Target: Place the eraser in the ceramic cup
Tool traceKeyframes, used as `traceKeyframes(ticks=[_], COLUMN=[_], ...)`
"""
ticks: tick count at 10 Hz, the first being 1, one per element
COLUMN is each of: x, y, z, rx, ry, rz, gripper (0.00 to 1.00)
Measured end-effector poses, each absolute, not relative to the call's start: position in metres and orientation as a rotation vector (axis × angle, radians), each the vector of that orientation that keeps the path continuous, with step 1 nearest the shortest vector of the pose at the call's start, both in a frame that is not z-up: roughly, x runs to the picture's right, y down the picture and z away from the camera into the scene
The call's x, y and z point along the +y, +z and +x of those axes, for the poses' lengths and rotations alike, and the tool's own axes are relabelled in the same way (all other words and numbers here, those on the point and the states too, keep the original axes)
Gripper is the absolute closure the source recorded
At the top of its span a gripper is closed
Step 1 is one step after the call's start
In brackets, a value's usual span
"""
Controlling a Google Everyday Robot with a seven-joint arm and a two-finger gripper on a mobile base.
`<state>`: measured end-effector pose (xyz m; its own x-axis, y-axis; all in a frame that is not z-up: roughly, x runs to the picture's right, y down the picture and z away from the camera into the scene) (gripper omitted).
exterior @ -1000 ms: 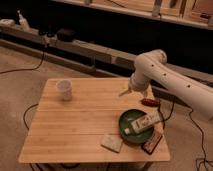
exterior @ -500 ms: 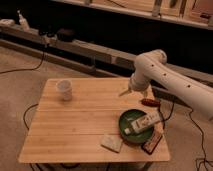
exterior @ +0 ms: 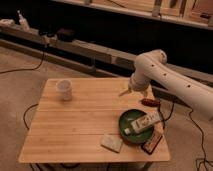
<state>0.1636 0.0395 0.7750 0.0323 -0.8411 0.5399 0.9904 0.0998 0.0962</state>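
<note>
White-armed end effector (exterior: 133, 92), fingers spread, hovers unmoved above the table (exterior: 85, 125), eraser (exterior: 151, 143) untouched.

Arm (exterior: 170, 80) cut off at the right picture edge. Gripper (exterior: 129, 91), jaws apart, above the surface's (exterior: 80, 125) far right part; fingertips blurred. Eraser (exterior: 152, 143) corner hidden behind green bowl's (exterior: 122, 131) rim. Print on packet (exterior: 144, 122) in bowl unreadable.

Over table (exterior: 75, 125) right rear, tool (exterior: 134, 92) with jaws apart and empty, near red item (exterior: 150, 102); at left rear, cup (exterior: 64, 89) upright; at right front, eraser (exterior: 152, 143) just beside bowl (exterior: 121, 129) holding packet (exterior: 144, 122), pad (exterior: 112, 143) near.
</note>
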Motion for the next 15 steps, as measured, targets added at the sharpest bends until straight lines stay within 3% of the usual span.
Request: traceKeyframes(ticks=[15], x=[0.050], y=[0.773], z=[0.185], rx=[-0.510], ry=[-1.402], rz=[-0.393], gripper=[0.20])
